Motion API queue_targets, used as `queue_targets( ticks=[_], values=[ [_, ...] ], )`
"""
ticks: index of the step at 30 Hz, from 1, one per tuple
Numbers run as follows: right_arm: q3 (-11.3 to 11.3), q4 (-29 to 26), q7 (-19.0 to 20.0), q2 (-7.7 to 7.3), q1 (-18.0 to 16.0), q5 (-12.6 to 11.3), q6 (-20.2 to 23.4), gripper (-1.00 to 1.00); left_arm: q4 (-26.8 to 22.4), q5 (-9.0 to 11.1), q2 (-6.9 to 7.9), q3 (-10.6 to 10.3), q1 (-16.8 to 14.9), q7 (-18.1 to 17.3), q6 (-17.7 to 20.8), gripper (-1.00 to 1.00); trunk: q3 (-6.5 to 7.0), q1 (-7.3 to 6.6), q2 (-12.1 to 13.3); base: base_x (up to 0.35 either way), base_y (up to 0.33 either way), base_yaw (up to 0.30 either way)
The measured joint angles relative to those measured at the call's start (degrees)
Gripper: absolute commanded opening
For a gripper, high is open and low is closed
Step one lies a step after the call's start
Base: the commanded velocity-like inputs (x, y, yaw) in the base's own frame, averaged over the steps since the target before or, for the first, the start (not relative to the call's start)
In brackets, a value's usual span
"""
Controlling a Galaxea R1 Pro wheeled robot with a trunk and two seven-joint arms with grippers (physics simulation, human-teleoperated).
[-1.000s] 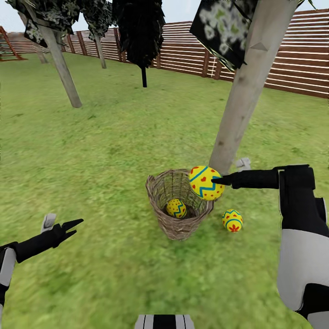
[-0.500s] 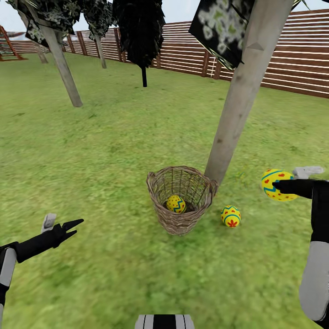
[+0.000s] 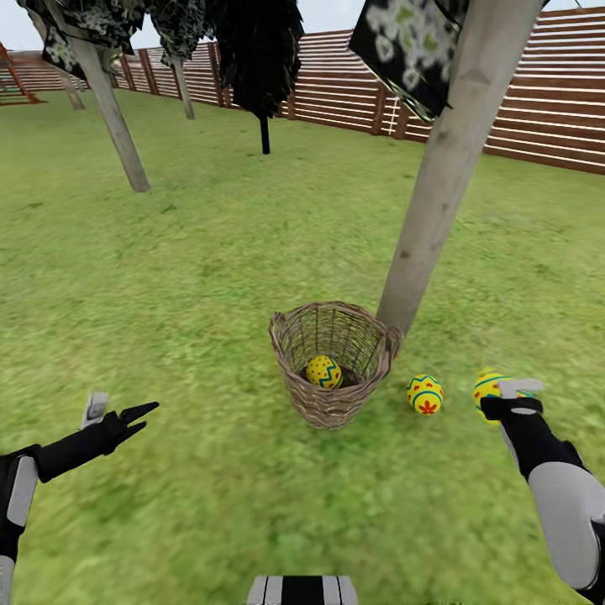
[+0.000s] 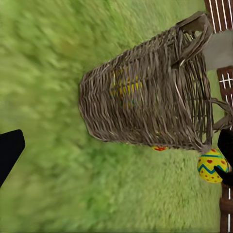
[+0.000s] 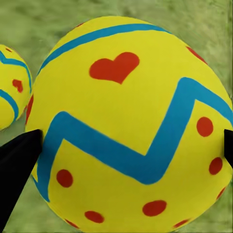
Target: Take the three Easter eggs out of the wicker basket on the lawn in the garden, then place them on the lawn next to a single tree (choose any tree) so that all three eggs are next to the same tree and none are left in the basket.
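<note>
Clamped in the right gripper [image 3: 510, 400]: one Easter egg [image 3: 488, 390], low over the lawn [image 3: 210, 277], fingertips pressed to both its flanks in the right wrist view. Just beside it, a flower-marked egg [image 3: 425, 394] on the grass near the tree [image 3: 437, 185]. Third egg [image 3: 323, 371] down in the wicker basket [image 3: 333, 363]. Left gripper [image 3: 118, 413] apart, jaws spread, nothing between. Open grass all round, fence [image 3: 538, 109] far back. No readable writing.
</note>
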Motion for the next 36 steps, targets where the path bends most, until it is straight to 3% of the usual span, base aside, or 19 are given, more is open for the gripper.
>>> queue_targets(
  ticks=[2,5,9,21,28,32,33,35,36],
  values=[
    [0.10,5.80,-6.78,-0.03,-0.58,0.07,-4.14,-1.00,-0.31,0.00,-1.14,-0.08,0.00,-0.02,-0.07,1.00,-0.44,0.05,-0.03,0.000,0.000,0.000],
    [0.12,11.59,-10.34,-0.02,-1.36,0.12,-6.56,-1.00,-1.35,0.03,-2.84,-0.91,0.00,-0.69,-0.07,1.00,-1.11,0.13,-0.07,0.000,0.000,0.000],
    [0.21,13.07,-10.72,-0.08,-1.56,0.17,-7.03,-1.00,-2.53,0.07,-3.56,-5.51,-0.01,-1.31,-0.09,1.00,-1.55,0.17,-0.10,0.000,0.000,0.000],
    [0.43,12.23,-10.67,0.11,-1.74,0.52,-7.08,-1.00,-2.56,0.18,-3.59,-5.75,-0.01,-1.36,-0.12,1.00,-1.55,0.14,-0.10,0.235,-0.130,0.000],
    [0.55,12.56,-10.44,3.00,-5.73,0.77,-6.82,-1.00,-2.63,0.17,-3.48,-5.54,-0.01,-1.45,-0.19,1.00,-1.55,0.14,-0.10,0.313,-0.076,0.000],
    [0.60,12.18,-10.29,3.24,-5.80,0.71,-6.96,-1.00,-2.64,0.17,-3.44,-5.56,-0.01,-1.68,-0.15,1.00,-1.55,0.17,-0.10,0.097,-0.019,0.000],
    [0.56,12.16,-10.30,3.19,-5.80,0.71,-6.98,-1.00,-2.64,0.18,-3.29,-5.69,-0.01,-3.84,-0.07,1.00,-1.55,0.17,-0.10,0.007,-0.001,0.000],
    [0.53,12.21,-10.37,3.17,-5.80,0.70,-6.99,-1.00,-2.61,-0.01,-2.31,-5.53,-0.02,-13.31,-0.07,1.00,-1.55,0.17,-0.10,0.002,0.000,0.000],
    [0.52,12.22,-10.34,3.17,-5.80,0.70,-6.99,-1.00,-2.24,-0.07,-1.11,-5.51,-0.02,-18.41,-0.21,1.00,-1.55,0.17,-0.10,0.000,0.000,0.000]
  ],
)
